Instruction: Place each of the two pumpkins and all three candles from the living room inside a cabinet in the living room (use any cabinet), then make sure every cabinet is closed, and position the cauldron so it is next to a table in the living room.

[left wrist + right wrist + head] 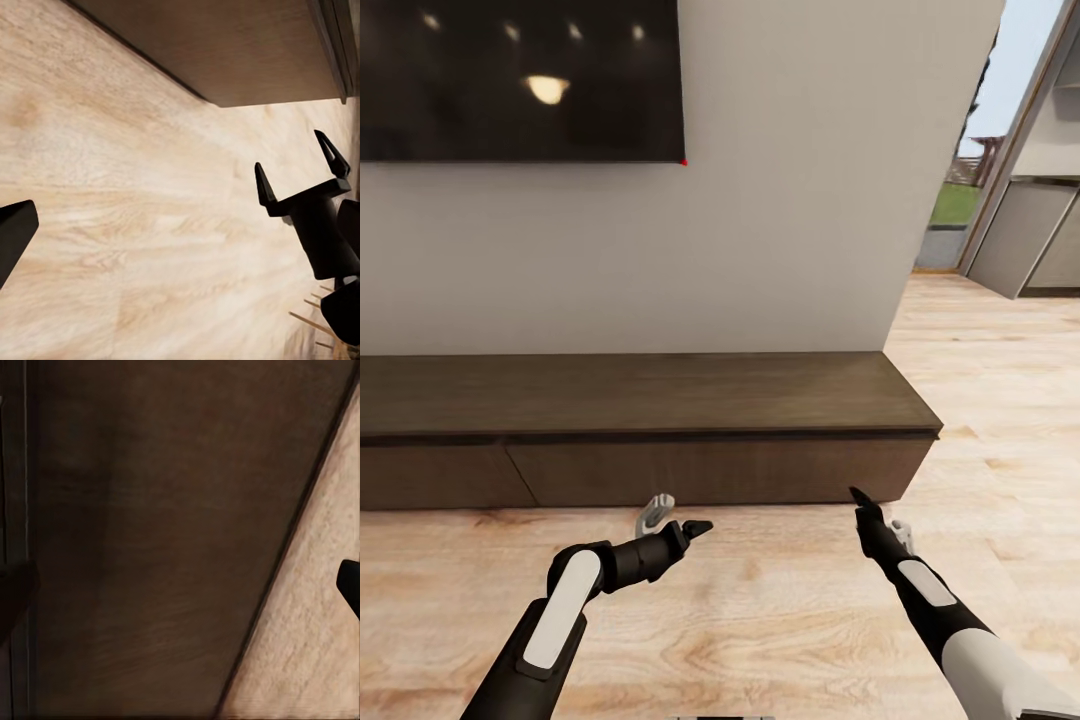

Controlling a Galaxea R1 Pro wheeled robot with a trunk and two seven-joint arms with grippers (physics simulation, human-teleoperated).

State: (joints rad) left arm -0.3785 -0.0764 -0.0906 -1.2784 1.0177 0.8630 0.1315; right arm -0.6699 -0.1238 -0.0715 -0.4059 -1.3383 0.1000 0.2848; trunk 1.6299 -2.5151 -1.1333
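The cabinet (640,395) is a long low dark brown unit against the white wall, and the drawer fronts I can see are shut. Both arms reach low over the wooden floor in front of it. My left gripper (695,527) is open and holds nothing; one of its fingertips (13,229) shows in the left wrist view. My right gripper (865,503) points at the cabinet front (150,547), close to it. It appears in the left wrist view as an open black fork (292,161), empty. The pumpkins, candles, cauldron and table are out of view.
A dark TV screen (520,80) hangs on the wall above the cabinet. The wall ends at the right, where a passage (1000,330) leads to grey kitchen units (1030,240) and a window. Light wooden floor (760,620) lies around me.
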